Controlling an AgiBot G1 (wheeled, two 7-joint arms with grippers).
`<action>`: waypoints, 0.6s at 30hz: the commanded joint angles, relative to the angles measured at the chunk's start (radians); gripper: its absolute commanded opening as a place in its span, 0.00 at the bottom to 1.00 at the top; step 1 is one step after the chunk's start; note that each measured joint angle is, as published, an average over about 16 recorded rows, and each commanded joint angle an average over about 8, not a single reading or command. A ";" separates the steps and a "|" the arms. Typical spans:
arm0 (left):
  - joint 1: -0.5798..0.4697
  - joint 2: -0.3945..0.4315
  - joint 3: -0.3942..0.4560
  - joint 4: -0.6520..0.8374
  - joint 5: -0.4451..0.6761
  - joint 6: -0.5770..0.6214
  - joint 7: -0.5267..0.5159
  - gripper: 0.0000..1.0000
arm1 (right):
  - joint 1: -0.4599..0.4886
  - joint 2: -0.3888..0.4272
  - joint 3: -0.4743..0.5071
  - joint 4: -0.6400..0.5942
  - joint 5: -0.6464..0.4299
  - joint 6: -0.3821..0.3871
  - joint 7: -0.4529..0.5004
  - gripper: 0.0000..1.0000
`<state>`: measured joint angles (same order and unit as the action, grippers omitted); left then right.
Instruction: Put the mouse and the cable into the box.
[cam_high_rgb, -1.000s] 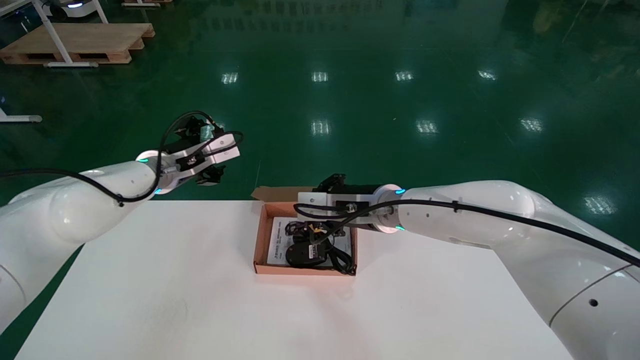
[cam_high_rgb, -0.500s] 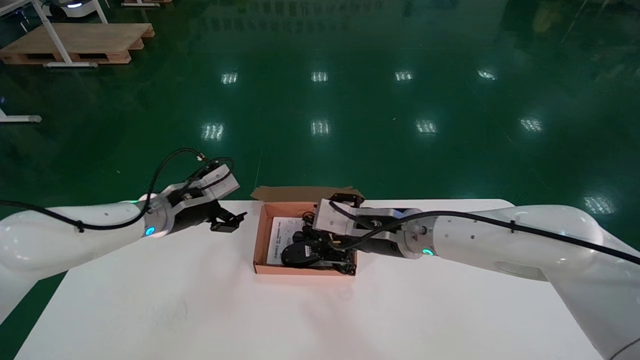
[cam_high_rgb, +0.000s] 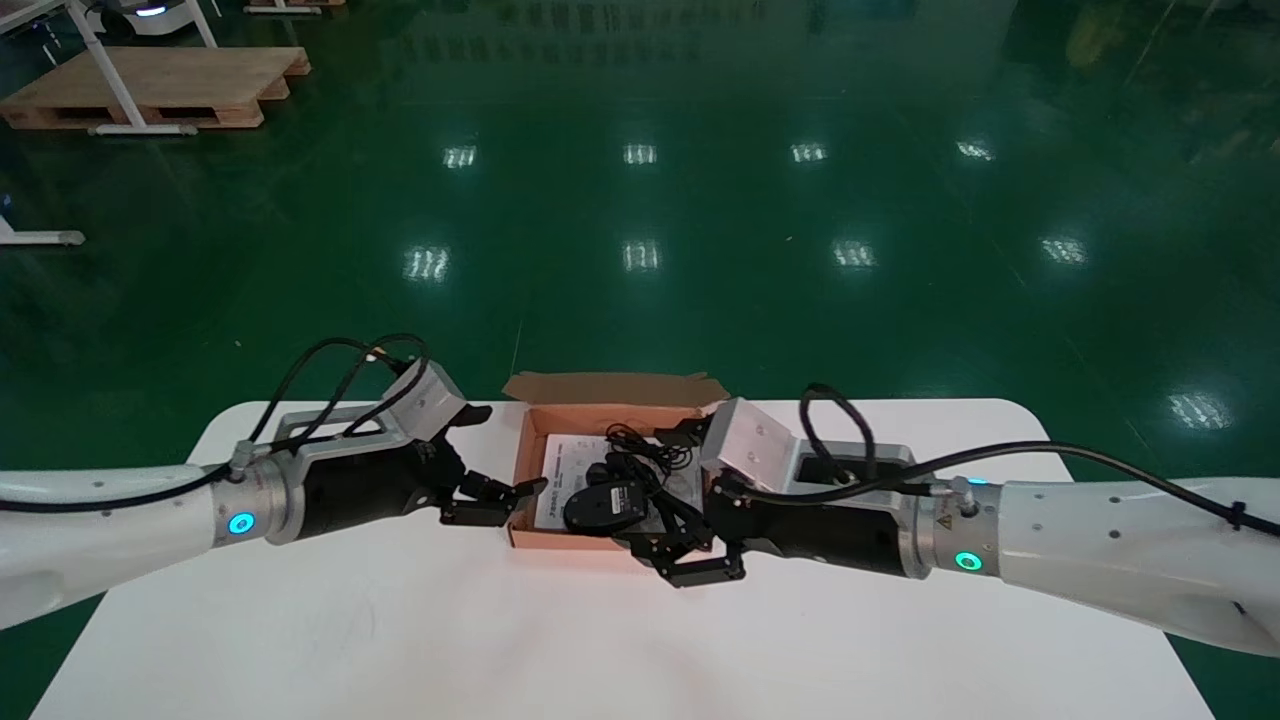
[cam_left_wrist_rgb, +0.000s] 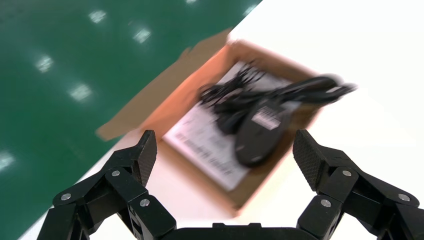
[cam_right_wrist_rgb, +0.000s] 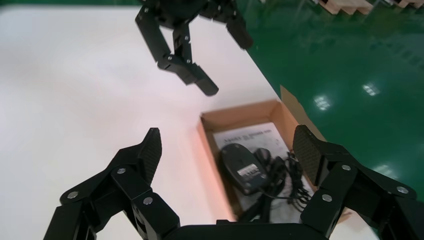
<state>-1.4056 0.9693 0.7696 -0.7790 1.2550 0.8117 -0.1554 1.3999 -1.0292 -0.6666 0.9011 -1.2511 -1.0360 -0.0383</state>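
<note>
Both arms lie low, extending inward from the frame's sides; left claw (cam_high_rgb: 497, 500) and right claw (cam_high_rgb: 690, 560) gape wide near centre.

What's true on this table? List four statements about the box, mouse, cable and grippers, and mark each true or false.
1. The mouse lies inside the box. True.
2. The left gripper holds the cable. False: it is open and empty, beside the box.
3. A printed sheet lies under the mouse. True.
4. The right gripper is shut on the mouse. False: it is open, at the box's near right corner.
</note>
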 joint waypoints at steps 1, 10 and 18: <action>0.021 -0.023 -0.031 -0.032 -0.033 0.043 -0.002 1.00 | -0.019 0.025 0.023 0.023 0.031 -0.027 0.014 1.00; 0.115 -0.124 -0.170 -0.176 -0.182 0.238 -0.011 1.00 | -0.108 0.138 0.128 0.127 0.172 -0.152 0.075 1.00; 0.200 -0.216 -0.295 -0.305 -0.316 0.412 -0.019 1.00 | -0.187 0.240 0.222 0.220 0.298 -0.264 0.130 1.00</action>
<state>-1.2060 0.7535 0.4743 -1.0835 0.9389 1.2239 -0.1748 1.2134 -0.7896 -0.4448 1.1207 -0.9527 -1.2995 0.0912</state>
